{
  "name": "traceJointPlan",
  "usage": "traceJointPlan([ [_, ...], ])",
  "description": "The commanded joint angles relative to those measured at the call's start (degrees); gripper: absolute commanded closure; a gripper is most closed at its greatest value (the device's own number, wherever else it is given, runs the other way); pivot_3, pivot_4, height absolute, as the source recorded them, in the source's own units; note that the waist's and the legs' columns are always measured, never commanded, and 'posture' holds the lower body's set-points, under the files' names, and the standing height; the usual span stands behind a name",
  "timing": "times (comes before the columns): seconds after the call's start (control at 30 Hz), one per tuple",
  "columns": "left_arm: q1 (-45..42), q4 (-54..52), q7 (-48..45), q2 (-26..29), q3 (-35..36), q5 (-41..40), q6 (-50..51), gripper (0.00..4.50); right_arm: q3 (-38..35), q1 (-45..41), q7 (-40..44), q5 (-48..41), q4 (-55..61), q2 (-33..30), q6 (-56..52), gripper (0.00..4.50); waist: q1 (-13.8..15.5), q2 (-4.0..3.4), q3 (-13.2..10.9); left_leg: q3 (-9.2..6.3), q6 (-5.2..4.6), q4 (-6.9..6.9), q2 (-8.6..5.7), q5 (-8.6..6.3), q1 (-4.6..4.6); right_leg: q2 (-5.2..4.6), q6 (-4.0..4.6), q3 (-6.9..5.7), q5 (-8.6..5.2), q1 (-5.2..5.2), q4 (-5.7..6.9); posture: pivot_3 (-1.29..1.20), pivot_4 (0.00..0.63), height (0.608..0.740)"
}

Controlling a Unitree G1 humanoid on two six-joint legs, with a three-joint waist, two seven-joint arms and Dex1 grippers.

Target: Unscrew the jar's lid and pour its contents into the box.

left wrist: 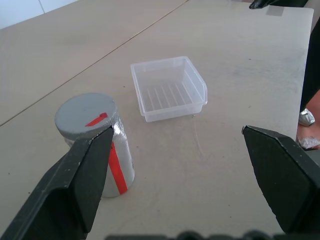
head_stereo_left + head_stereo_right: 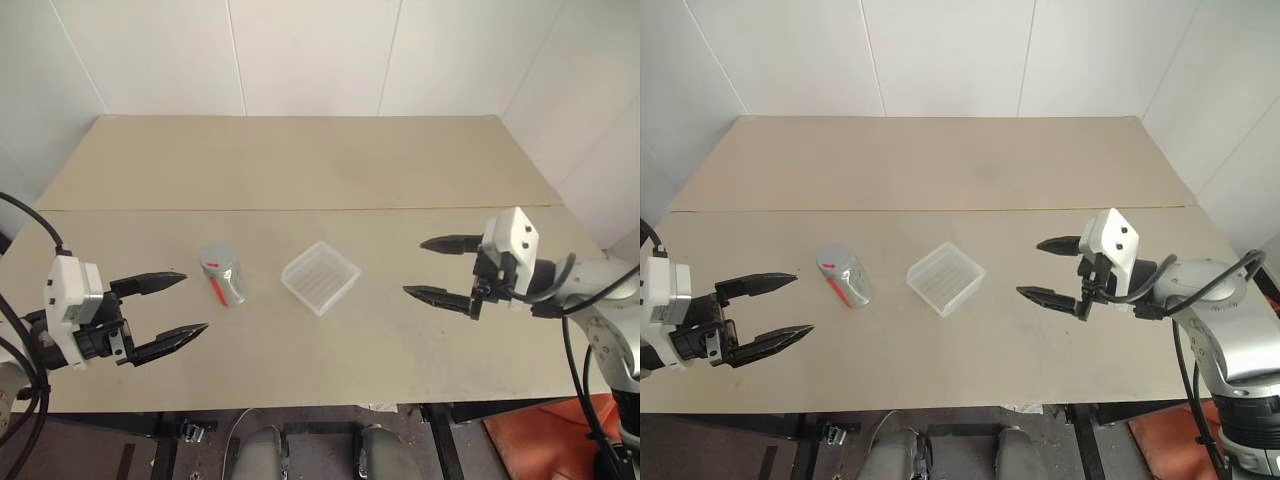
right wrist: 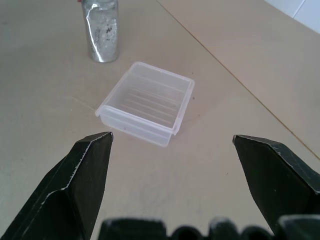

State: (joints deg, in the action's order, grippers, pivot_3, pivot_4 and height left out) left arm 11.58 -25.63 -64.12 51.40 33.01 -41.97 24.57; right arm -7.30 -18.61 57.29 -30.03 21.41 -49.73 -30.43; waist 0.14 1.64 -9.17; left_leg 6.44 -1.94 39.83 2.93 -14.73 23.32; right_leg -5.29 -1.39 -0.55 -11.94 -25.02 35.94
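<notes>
The jar stands upright on the table, left of centre, silvery-grey with a red stripe down its side. Its grey lid, marked with a small red wedge, sits on top. To the jar's right lies the box, a shallow clear tray with a ribbed bottom and nothing in it. My left gripper hovers open near the table's front left, a short way from the jar, holding nothing. My right gripper is open too, to the right of the box and pointing toward it, with nothing between its fingers.
The beige table is made of two boards with a seam running across behind the jar and box. White walls close off the back and sides. An orange-red object lies on the floor at the front right.
</notes>
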Motion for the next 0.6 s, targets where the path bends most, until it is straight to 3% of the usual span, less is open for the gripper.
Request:
traceJointPlan([
  [0.03,0.7,-2.0,0.4,-0.3,1.9,-0.4,-0.7,0.05,-1.3,-1.5,0.8,-0.8,0.4,-0.9,0.7,0.0,0.0,0.0,0.0,0.0,0.0,0.0,0.0,0.0,0.0,0.0,0.0,0.0,0.0,0.0,0.0,0.0,0.15,0.74],
  [0.3,3.6,-2.9,4.4,-3.8,3.0,2.5,-2.8,0.05,-0.3,-2.6,2.0,-0.1,0.0,-0.7,1.3,0.0,-0.1,0.0,0.0,-0.01,0.0,-0.01,0.0,0.0,0.01,0.0,0.01,-0.01,0.0,0.0,0.0,0.0,0.15,0.74],
  [0.6,6.6,-5.3,18.9,-16.1,-5.6,14.0,-7.5,0.05,4.6,-7.8,6.8,1.5,-3.9,0.8,5.4,0.0,-0.1,0.01,0.0,-0.04,-0.01,0.0,-0.01,0.0,-0.03,0.0,0.01,0.01,0.01,0.06,-0.04,0.0,0.15,0.74],
])
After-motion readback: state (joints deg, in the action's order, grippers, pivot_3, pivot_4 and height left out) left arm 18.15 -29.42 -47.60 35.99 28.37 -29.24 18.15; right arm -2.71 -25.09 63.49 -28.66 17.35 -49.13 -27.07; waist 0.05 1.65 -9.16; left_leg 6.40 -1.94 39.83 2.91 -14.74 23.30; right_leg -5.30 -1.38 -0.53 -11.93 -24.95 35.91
